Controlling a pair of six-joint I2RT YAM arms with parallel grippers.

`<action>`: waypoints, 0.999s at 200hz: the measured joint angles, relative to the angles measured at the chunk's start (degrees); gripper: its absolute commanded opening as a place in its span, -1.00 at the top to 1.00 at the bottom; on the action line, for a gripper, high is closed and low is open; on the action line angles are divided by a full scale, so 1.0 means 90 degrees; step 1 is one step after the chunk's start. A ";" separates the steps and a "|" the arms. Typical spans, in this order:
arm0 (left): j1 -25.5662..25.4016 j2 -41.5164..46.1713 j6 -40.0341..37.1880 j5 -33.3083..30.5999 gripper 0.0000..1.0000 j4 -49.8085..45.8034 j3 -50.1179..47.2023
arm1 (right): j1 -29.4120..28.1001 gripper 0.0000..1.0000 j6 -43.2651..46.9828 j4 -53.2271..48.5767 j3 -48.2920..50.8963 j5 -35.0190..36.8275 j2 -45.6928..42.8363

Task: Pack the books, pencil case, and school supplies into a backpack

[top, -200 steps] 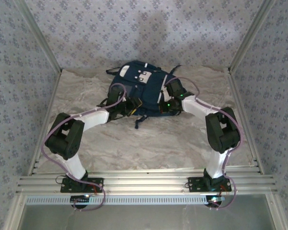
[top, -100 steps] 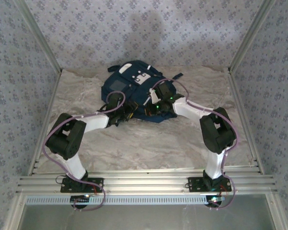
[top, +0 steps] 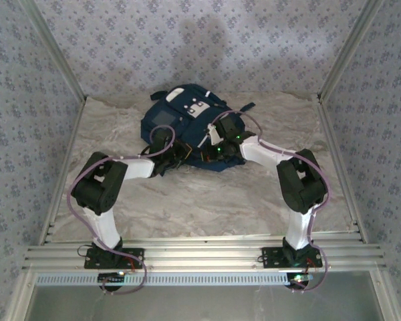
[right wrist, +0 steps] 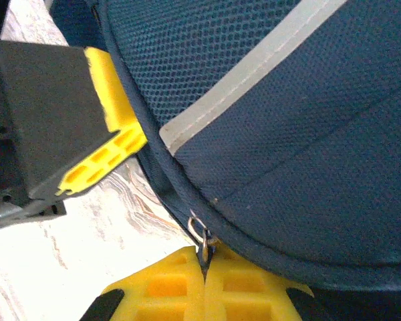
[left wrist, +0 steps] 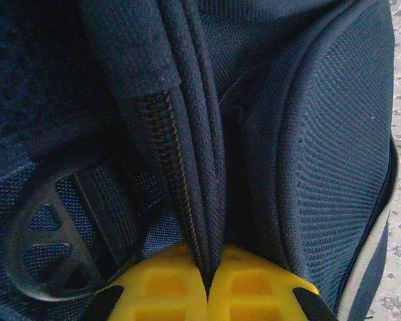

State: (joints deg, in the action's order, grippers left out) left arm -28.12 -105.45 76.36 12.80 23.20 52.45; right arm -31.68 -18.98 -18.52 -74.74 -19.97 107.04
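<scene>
The navy backpack lies at the back middle of the table, white patches facing up. My left gripper sits at its near left edge. In the left wrist view this gripper is shut on a fold of backpack fabric beside the zipper teeth. My right gripper is at the near edge, close to the left one. It is shut on the metal zipper pull under the backpack's white stripe. The books, pencil case and school supplies are hidden.
The marble tabletop spreads in front of the backpack. The left gripper's yellow finger and dark body show close beside the right gripper. Patterned walls and metal posts enclose the table.
The left gripper has shut on the backpack fabric. Over the second the backpack dropped flatter and shifted left, and both arms came lower and closer together.
</scene>
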 measured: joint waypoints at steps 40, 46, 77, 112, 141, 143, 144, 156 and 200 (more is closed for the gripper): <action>0.0124 0.0007 -0.0092 0.0357 1.00 0.0066 -0.0075 | 0.0347 1.00 0.0721 -0.0408 -0.0024 0.0068 -0.0002; 0.0153 0.0024 -0.0129 0.0430 1.00 0.0063 -0.0090 | 0.0410 1.00 0.0826 -0.0464 -0.0032 0.0068 -0.0002; 0.0321 0.0296 -0.0415 0.0758 1.00 -0.0163 -0.0143 | 0.0738 1.00 0.1324 -0.0753 -0.0170 0.0129 -0.0002; 0.0571 0.0726 -0.0899 0.1107 1.00 -0.0882 -0.0143 | 0.1066 1.00 0.1868 -0.1008 -0.0522 0.0386 0.0029; 0.0826 0.0913 -0.1506 0.1375 1.00 -0.1634 -0.0063 | 0.1175 1.00 0.2195 -0.1299 -0.0877 0.0692 0.0199; 0.0852 0.0916 -0.1542 0.1396 1.00 -0.1685 -0.0046 | 0.1175 1.00 0.2208 -0.1316 -0.0899 0.0709 0.0211; 0.0862 0.0916 -0.1562 0.1401 1.00 -0.1707 -0.0041 | 0.1175 1.00 0.2220 -0.1326 -0.0913 0.0721 0.0226; 0.1032 0.0916 -0.1841 0.1528 1.00 -0.2006 0.0034 | 0.1188 1.00 0.2319 -0.1418 -0.1061 0.0828 0.0352; 0.1960 0.0918 -0.2919 0.1819 1.00 -0.3002 0.0333 | 0.0959 1.00 0.2475 -0.1574 -0.1149 0.0729 0.0517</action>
State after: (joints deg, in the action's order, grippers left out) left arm -10.48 -97.19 50.09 29.17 -3.81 55.44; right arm -23.05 3.29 -32.69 -85.08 -13.41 111.70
